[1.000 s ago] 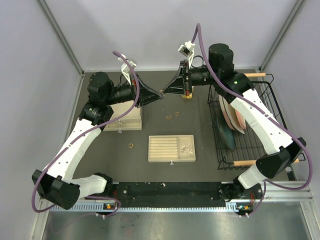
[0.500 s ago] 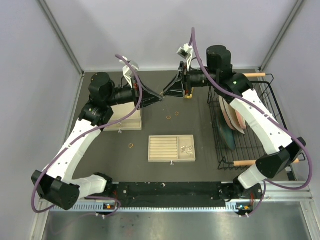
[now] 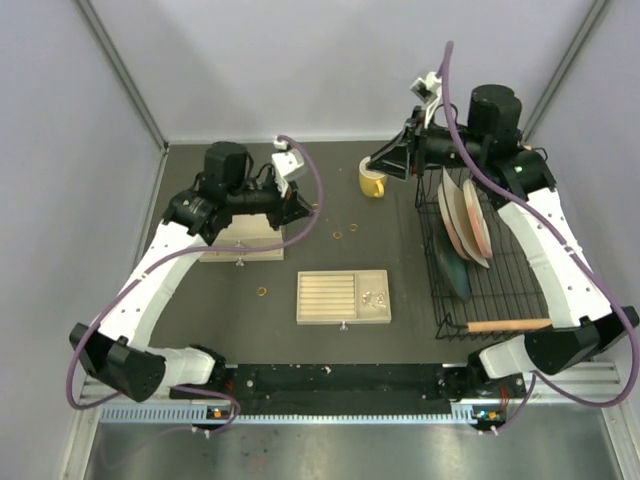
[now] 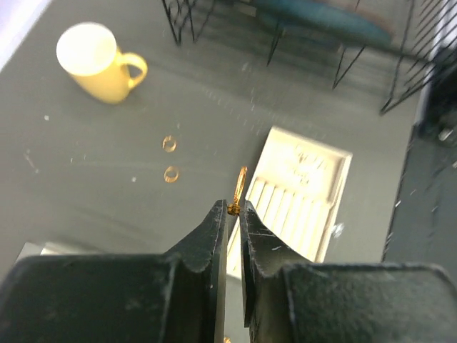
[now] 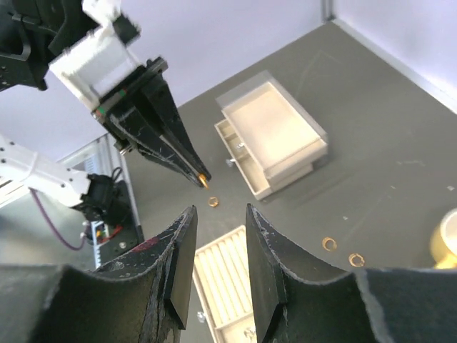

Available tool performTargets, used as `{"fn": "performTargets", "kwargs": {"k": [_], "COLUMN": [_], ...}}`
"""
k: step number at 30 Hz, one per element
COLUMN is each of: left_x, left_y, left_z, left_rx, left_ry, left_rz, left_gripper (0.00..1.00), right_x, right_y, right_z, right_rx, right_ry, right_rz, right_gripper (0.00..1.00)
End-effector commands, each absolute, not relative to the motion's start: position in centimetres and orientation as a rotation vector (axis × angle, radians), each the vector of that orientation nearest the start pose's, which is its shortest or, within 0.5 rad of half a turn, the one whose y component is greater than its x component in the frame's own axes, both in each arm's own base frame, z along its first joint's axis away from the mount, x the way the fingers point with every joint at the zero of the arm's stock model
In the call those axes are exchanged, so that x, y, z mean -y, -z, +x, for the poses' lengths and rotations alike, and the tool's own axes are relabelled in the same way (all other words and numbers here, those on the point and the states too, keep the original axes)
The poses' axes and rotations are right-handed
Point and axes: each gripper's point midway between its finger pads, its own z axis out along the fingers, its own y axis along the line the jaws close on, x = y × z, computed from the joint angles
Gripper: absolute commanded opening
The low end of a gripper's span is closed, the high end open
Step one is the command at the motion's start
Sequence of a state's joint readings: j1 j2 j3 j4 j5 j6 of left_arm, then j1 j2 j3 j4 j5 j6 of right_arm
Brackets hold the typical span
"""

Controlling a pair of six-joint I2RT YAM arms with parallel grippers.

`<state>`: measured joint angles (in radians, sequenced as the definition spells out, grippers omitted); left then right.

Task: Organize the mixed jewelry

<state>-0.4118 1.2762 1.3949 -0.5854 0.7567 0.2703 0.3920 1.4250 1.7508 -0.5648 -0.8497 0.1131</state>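
Currently held ring (image 4: 238, 191): gold, pinched edge-on at the tips of the left gripper (image 4: 232, 209), clear of the dark table (image 3: 200, 320).
Left gripper state: jaws almost together, clamped on the held ring.
Loose rings: two (image 3: 338, 236) (image 3: 353, 228) lie between the yellow mug (image 3: 372, 180) and the slotted tray (image 3: 330, 292); a third (image 3: 262, 292) lies left of the tray.
Silvery cluster (image 3: 375, 297): in the tray's right compartment.
Right gripper (image 5: 220, 209): fingers narrowly apart, nothing between them, raised near the mug.
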Motion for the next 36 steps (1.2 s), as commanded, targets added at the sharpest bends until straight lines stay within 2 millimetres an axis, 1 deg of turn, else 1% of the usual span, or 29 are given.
{"fn": "performTargets", "kwargs": {"k": [1,2,3,4,5,6,7,8,9,11,12,13,14,15,16,17,20,23,25,26,30,36], "left_x": [22.2,21.8,22.1,21.9,22.4,22.0,22.1,22.7,22.3,22.7,22.5,22.4,22.7,22.6,22.4,22.8,22.7,22.7,22.8,22.9,23.2,23.2], "left_y": [-27.1,-25.8,-24.9,-24.0,-22.8,-21.7,-21.0,-20.0,-18.9,-17.5,-16.6,-16.0,-15.1,-14.2,-13.6,-12.9,-10.8,-9.3,-8.9,-8.4,-7.7,-6.7], "left_z": [27.6,28.2,27.8,27.5,27.1,27.0,26.7,26.1,26.1,25.6,25.5,25.4,25.1,24.8,24.9,24.9,24.7,24.8,24.9,24.8,25.1,24.8], "left_rx": [-1.736,-1.773,-1.777,-1.785,-1.789,-1.798,-1.803,-1.794,-1.813,-1.809,-1.818,-1.828,-1.834,-1.841,-1.851,-1.841,-1.867,-1.892,-1.901,-1.905,-1.905,-1.921], "left_ry": [0.550,0.481,0.462,0.420,0.408,0.348,0.329,0.322,0.278,0.252,0.225,0.210,0.205,0.196,0.167,0.157,0.130,0.088,0.058,0.051,0.033,0.009], "left_rz": [1.403,1.431,1.486,1.548,1.609,1.663,1.700,1.759,1.791,1.861,1.893,1.913,1.942,1.971,1.981,1.997,2.044,2.080,2.094,2.114,2.133,2.171], "left_gripper": [0.00,0.00,0.00,0.00,0.00,0.00,0.00,0.00,0.00,0.00,0.00,0.00,0.00,0.00,0.00,0.00,0.00,0.00,0.00,0.00,0.00,0.00], "right_x": [-23.4,-22.8,-22.4,-21.9,-21.5,-21.2,-20.7,-20.3,-20.0,-19.2,-18.8,-18.5,-18.1,-17.8,-17.5,-17.3,-16.5,-16.1,-15.7,-15.7,-15.5,-15.4], "right_y": [-43.1,-43.0,-42.9,-42.5,-42.5,-42.3,-41.8,-41.6,-41.5,-40.7,-40.7,-40.1,-39.9,-40.0,-39.3,-39.1,-38.5,-38.0,-37.7,-37.5,-37.0,-36.6], "right_z": [29.8,29.7,29.7,30.0,29.8,29.8,29.9,30.0,29.8,30.0,29.7,29.8,29.8,29.5,29.6,29.5,29.3,29.1,29.1,29.1,29.0,28.9], "right_rx": [-1.624,-1.630,-1.633,-1.650,-1.640,-1.645,-1.658,-1.664,-1.669,-1.688,-1.691,-1.706,-1.713,-1.707,-1.726,-1.730,-1.743,-1.756,-1.763,-1.765,-1.776,-1.781], "right_ry": [-0.950,-0.922,-0.901,-0.868,-0.835,-0.815,-0.786,-0.768,-0.751,-0.709,-0.695,-0.672,-0.659,-0.646,-0.627,-0.616,-0.591,-0.583,-0.570,-0.568,-0.565,-0.560], "right_rz": [-0.815,-0.806,-0.801,-0.784,-0.797,-0.792,-0.787,-0.780,-0.776,-0.764,-0.758,-0.752,-0.745,-0.743,-0.739,-0.736,-0.726,-0.718,-0.717,-0.718,-0.720,-0.723], "right_gripper": [0.34,0.34,0.34,0.34,0.34,0.34,0.34,0.34,0.34,0.34,0.34,0.34,0.33,0.33,0.34,0.33,0.33,0.33,0.33,0.33,0.33,0.33]}}
